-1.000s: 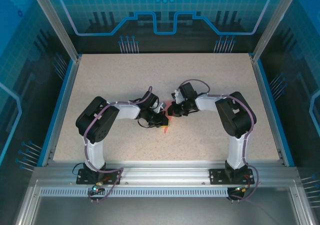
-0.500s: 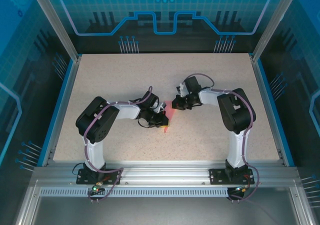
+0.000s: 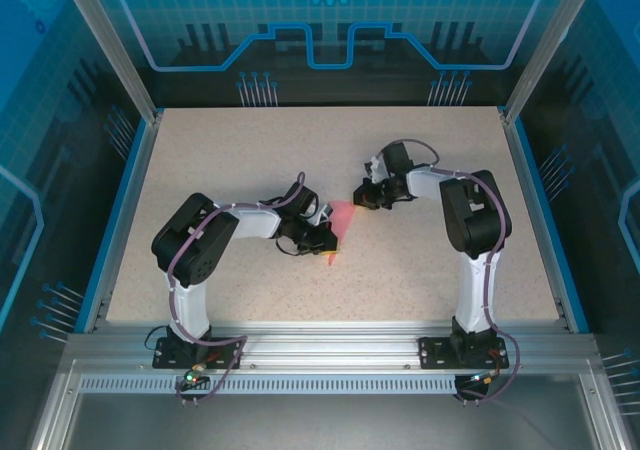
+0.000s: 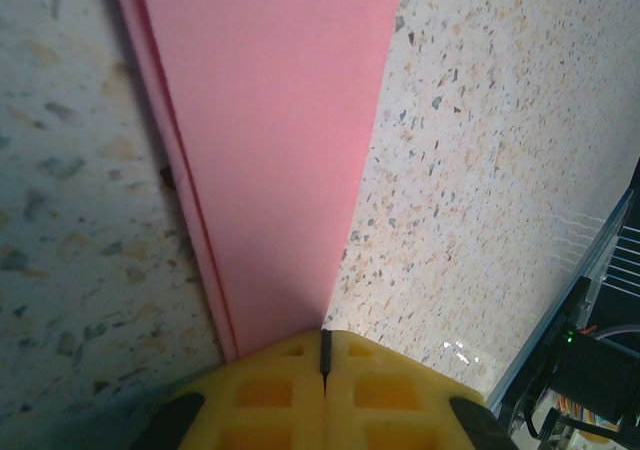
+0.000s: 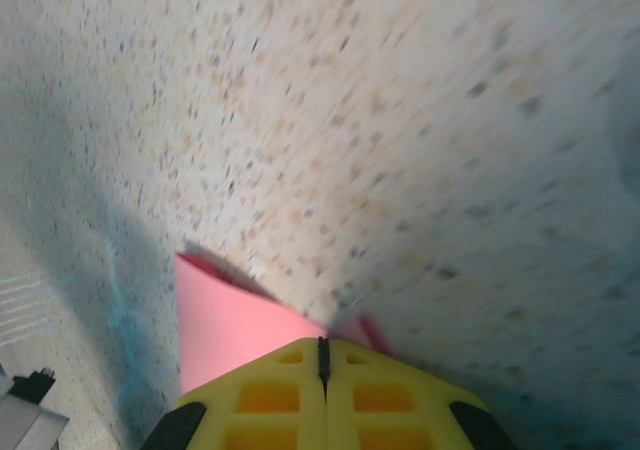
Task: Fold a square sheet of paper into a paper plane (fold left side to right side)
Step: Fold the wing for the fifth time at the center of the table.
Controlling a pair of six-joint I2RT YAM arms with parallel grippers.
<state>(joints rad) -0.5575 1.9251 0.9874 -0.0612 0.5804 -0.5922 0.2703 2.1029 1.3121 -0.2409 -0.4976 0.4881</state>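
The salmon-pink paper (image 3: 343, 220) lies mid-table as a slim pointed shape, its narrow end toward me. In the left wrist view the paper (image 4: 270, 150) tapers down to my left gripper (image 4: 323, 342), whose yellow fingers are shut with their tips holding the narrow end; a layered fold edge runs along its left side. That left gripper (image 3: 326, 250) sits at the paper's near tip. My right gripper (image 3: 360, 196) is shut at the far, wide end. There the paper (image 5: 225, 325) shows on both sides of the right gripper (image 5: 322, 345), with one edge slightly raised. The paper is pinched between both pairs of jaws.
The speckled beige table (image 3: 250, 160) has a blue rim (image 3: 120, 210) on both sides and metal posts at the far corners. An aluminium rail (image 3: 330, 350) carries both arm bases at the near edge. The table edge and dark hardware (image 4: 590, 370) appear at the left wrist view's lower right.
My right gripper has moved up and to the right, drawing the paper's far end along, uncovering more pink. The left gripper has stayed on the near tip.
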